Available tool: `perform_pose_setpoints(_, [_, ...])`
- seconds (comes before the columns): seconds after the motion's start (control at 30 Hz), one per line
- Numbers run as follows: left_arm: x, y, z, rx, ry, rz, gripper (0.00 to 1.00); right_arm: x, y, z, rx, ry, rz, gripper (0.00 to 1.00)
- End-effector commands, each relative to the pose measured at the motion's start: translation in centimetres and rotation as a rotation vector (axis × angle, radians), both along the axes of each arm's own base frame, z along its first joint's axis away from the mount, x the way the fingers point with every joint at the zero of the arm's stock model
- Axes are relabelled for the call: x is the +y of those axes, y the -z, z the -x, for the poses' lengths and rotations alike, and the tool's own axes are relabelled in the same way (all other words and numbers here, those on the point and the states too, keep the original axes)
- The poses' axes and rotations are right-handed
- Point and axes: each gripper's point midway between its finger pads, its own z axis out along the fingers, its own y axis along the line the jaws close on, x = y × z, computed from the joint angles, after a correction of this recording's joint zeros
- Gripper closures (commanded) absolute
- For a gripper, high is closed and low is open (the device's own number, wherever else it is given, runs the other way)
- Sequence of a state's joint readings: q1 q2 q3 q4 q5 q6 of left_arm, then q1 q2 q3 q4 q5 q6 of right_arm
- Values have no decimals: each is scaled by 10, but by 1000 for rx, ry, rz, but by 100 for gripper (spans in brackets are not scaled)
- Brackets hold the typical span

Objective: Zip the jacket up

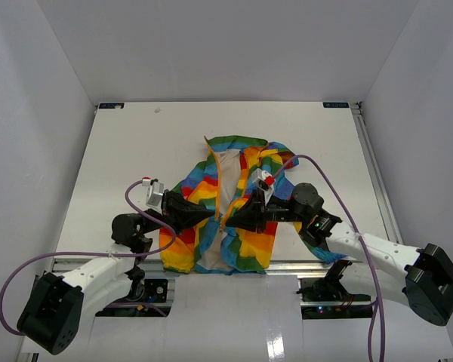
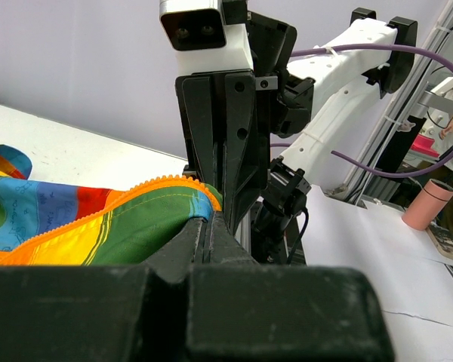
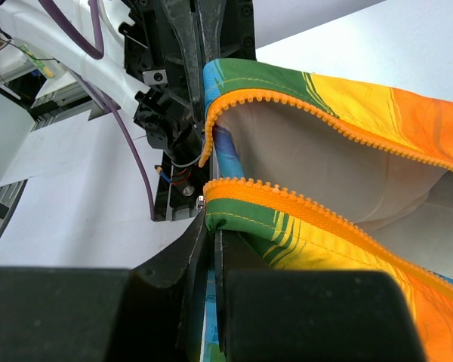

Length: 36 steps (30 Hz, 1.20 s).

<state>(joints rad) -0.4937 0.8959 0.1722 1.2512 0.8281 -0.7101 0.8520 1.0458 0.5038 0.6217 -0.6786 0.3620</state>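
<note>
The rainbow-striped jacket [image 1: 245,162] lies open on the table, collar far, hem near the front edge, cream lining showing between its front panels. My left gripper [image 1: 211,216] is shut on the left panel's orange zipper edge [image 2: 158,188] near the hem. My right gripper [image 1: 231,221] faces it from the right and is shut on the right panel's zipper edge [image 3: 287,207] at its lower end. The two grippers almost touch tip to tip over the lower front opening. The left panel's zipper teeth [image 3: 287,102] curve above the lining [image 3: 340,173] in the right wrist view.
The white table [image 1: 136,143] lies inside white walls. Purple cables [image 1: 328,170] loop from both arms. The metal rail of the front edge [image 1: 302,265] runs just under the hem. A pink cup [image 2: 430,204] stands off the table at the right.
</note>
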Motion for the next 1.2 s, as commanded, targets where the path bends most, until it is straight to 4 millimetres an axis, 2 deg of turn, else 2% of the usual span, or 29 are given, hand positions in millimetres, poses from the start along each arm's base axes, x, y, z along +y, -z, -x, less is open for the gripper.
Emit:
perform_pose_setpoints(0.0, [-1,-6,6,-50,16,9,100,5,-43,-1,-84,-20,-108,92])
perform_pose_setpoints(0.2, [-1,-5,5,-50,14,5,100,6,-49,-3,-82,-11,-117,92])
perform_pose_setpoints(1.17, [-1,-5,10,-90,9,6,100,7,-52,-9,-66,23,-127,92])
